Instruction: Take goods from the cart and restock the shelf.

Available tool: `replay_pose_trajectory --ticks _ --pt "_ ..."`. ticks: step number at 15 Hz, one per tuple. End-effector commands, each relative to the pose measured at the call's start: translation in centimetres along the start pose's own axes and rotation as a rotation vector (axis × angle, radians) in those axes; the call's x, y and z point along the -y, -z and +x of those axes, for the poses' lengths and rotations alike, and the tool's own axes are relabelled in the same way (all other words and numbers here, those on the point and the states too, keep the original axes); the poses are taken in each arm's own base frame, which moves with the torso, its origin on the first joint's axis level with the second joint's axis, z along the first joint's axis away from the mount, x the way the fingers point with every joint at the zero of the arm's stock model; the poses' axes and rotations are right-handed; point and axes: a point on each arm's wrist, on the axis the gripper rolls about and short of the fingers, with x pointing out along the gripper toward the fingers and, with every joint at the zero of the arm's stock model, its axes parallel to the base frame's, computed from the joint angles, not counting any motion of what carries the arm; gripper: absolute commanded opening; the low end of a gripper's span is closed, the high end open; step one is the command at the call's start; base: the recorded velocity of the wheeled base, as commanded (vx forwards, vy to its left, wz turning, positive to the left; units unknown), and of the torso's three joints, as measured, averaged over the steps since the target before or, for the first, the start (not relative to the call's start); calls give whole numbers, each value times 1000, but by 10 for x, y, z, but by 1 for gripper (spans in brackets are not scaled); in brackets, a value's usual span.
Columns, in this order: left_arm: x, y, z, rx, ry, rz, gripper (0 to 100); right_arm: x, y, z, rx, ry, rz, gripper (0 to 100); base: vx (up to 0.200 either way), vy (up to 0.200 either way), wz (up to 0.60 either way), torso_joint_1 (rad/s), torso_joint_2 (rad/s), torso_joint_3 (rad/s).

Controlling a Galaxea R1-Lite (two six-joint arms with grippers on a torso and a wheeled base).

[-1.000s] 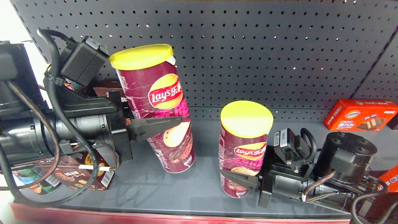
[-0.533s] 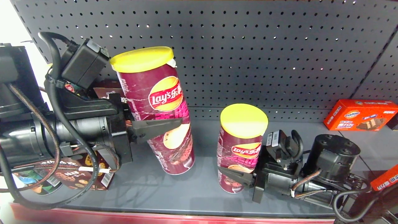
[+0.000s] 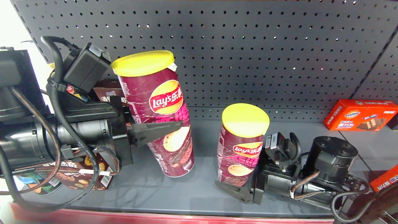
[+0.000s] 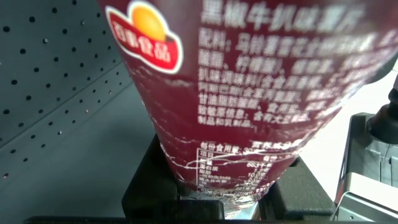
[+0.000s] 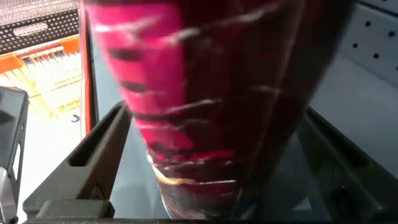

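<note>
Two maroon chip cans with yellow lids are at the grey shelf point(image 3: 205, 137). The left can point(image 3: 158, 115) point(image 4: 249, 93) leans to the left, and my left gripper point(image 3: 172, 123) point(image 4: 224, 186) is shut on its middle. Its base is above the shelf surface. The right can point(image 3: 242, 146) point(image 5: 217, 93) stands on the shelf, slightly tilted. My right gripper point(image 3: 231, 175) point(image 5: 211, 168) is open around its lower part, with a gap between each finger and the can.
A perforated back wall point(image 3: 248, 46) closes the shelf behind. An orange box point(image 3: 360, 118) lies at the far right, another orange box point(image 3: 384, 182) at the lower right. Brown snack boxes point(image 3: 77, 177) sit under my left arm. A red lip point(image 3: 155, 217) marks the front edge.
My right gripper has opened and let go of the right can, its near finger dropping away. The left can has come down slightly in the left gripper.
</note>
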Motion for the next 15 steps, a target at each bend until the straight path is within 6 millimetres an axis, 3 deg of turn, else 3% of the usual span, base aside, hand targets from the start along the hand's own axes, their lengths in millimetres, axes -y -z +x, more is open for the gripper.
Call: replay_pose_trajectory --ticks 1,6,11,13,15 --pt "1 0 -1 0 1 1 0 1 -8 -8 20 15 -14 100 0 0 0 0 0 0" --pt "2 -1 -2 4 1 3 0 -3 -26 -52 51 83 -39 100 0 0 0 0 0 0" --pt "3 -2 -5 10 0 7 0 -26 -50 -124 125 193 -99 100 0 0 0 0 0 0" --pt "5 1 -7 3 2 4 0 -29 -61 -151 139 307 -125 100 0 0 0 0 0 0" --pt "12 8 -16 -6 2 -1 0 -46 -71 -183 141 458 -118 100 0 0 0 0 0 0"
